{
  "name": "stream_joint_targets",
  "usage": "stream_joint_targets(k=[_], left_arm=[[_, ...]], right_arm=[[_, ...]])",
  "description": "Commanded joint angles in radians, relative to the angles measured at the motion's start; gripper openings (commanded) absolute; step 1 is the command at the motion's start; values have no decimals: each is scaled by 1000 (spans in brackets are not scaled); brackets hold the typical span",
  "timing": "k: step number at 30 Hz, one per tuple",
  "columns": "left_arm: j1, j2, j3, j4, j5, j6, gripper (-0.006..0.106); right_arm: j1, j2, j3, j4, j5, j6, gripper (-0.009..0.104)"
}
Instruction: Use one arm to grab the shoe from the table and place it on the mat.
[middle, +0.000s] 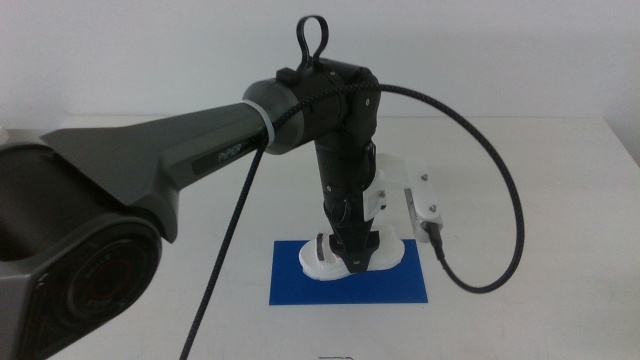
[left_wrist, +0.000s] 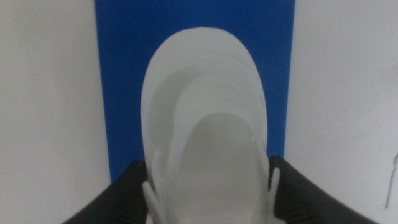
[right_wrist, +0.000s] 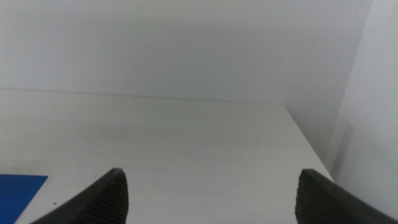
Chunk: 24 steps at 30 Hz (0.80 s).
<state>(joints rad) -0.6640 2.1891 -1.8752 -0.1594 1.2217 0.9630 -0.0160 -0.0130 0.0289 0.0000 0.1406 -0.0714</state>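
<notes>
**Mia:** White table (middle: 520, 200) fills almost the whole middle view, with a pale wall across the top of the frame. What is that blue thing low in the middle?

**Ben:** That is the mat (middle: 300, 285), flat on the table. The shoe (middle: 322, 262) hangs just above it, white.

**Mia:** Who has the shoe?

**Ben:** The left arm (middle: 180, 150) comes in big from the left side of the frame and bends down over the mat. The left gripper (middle: 355, 262) is right at the shoe. In the left wrist view the shoe (left_wrist: 205, 118) fills the middle, and the two dark jaws press on its two sides at the bottom of the frame. The mat (left_wrist: 124, 74) shows blue behind it.

**Mia:** Is the shoe touching the mat?

**Ben:** It looks like it hangs just above the mat, but the gripper hides part of it.

**Mia:** And the other arm?

**Ben:** The right gripper (right_wrist: 211, 196) waits off to the side. Its jaws stand far apart with nothing between them. A corner of the mat (right_wrist: 18, 193) peeks in at the lower left of that view.
</notes>
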Motion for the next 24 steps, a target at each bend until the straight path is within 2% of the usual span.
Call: stream_joint_targets(k=[1,24], left_arm=[[-2,-54,-26,-9,98,19,14],[-2,-3,-26,-9,-30,57,14]], right_arm=[[2,-19,-19,-9,-76,-5,94],[2,-19,-19,-9,-76,-5,94]])
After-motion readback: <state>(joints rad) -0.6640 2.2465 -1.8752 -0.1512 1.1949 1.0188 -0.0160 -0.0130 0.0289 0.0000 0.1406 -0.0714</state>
